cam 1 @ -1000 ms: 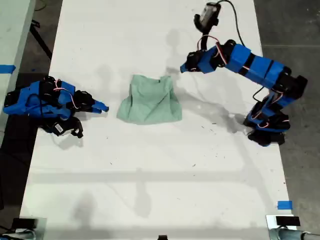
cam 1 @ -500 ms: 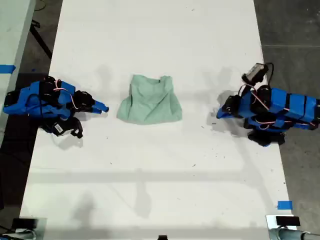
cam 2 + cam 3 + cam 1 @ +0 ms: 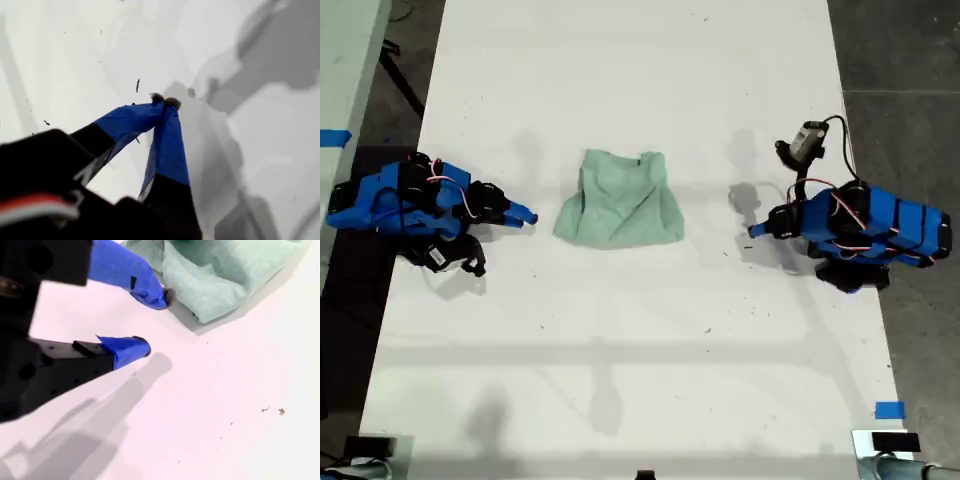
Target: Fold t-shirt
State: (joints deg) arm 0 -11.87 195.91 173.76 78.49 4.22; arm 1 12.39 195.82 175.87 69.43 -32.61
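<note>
The t-shirt (image 3: 620,200) lies as a bunched, roughly folded pale green bundle on the white table (image 3: 640,340), a little left of centre in the exterior view. My second gripper (image 3: 523,214) rests low at the exterior view's left, just short of the bundle's edge. In the second wrist view it (image 3: 152,322) is open, holding nothing, with the t-shirt (image 3: 225,275) close beyond its fingertips. At the exterior view's right, my first gripper (image 3: 756,231) is well clear of the shirt. The first wrist view shows it (image 3: 165,102) shut and empty over bare table.
Dark floor borders the table on both sides in the exterior view. Blue tape marks sit at the near right table corner (image 3: 889,410) and on the bench at the far left (image 3: 334,137). Small dark specks (image 3: 272,411) dot the tabletop.
The first arm has pulled back from reaching over the shirt's far side and folded down near its base, its gripper now lower. The second arm and the shirt have stayed still.
</note>
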